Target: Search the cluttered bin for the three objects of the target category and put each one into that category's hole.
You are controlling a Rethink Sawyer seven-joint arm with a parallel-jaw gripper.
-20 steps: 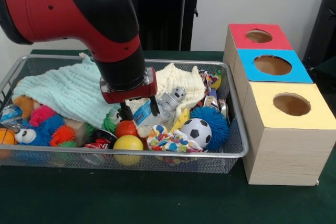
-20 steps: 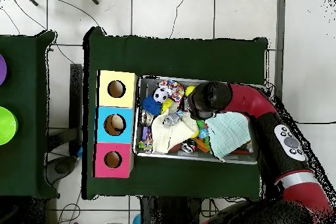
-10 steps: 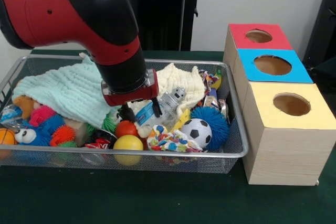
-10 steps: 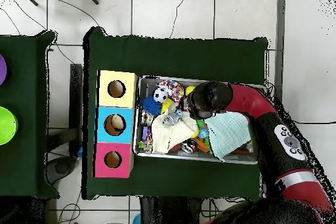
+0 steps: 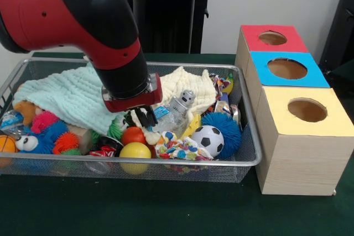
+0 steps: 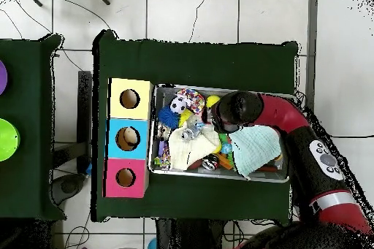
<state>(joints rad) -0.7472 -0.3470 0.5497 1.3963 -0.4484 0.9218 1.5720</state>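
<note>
The silver wire-mesh bin (image 5: pixel 166 161) holds mixed toys, balls and cloths; it also shows in the overhead view (image 6: pixel 219 176). My gripper (image 5: pixel 143 118) is down in the bin's middle, between a red ball (image 5: pixel 133 135) and a small grey toy robot (image 5: pixel 181 103). Its fingers have come close together beside a small clear bottle with a blue label (image 5: pixel 161 113). Three boxes with round holes stand beside the bin: red (image 5: pixel 272 38), blue (image 5: pixel 286 69) and yellow (image 5: pixel 307 110). In the overhead view the arm's black wrist (image 6: pixel 234 109) hides the gripper.
Near the gripper lie a yellow ball (image 5: pixel 135 151), a soccer ball (image 5: pixel 207 139), a blue spiky ball (image 5: pixel 228 128) and a knotted rope toy (image 5: pixel 177 148). A mint cloth (image 5: pixel 66 98) and a cream cloth (image 5: pixel 188 84) cover the back. Plush toys fill the left end.
The fingers stood wide apart over the bottle before; now they have closed together beside it. The wrist has shifted slightly left and lower.
</note>
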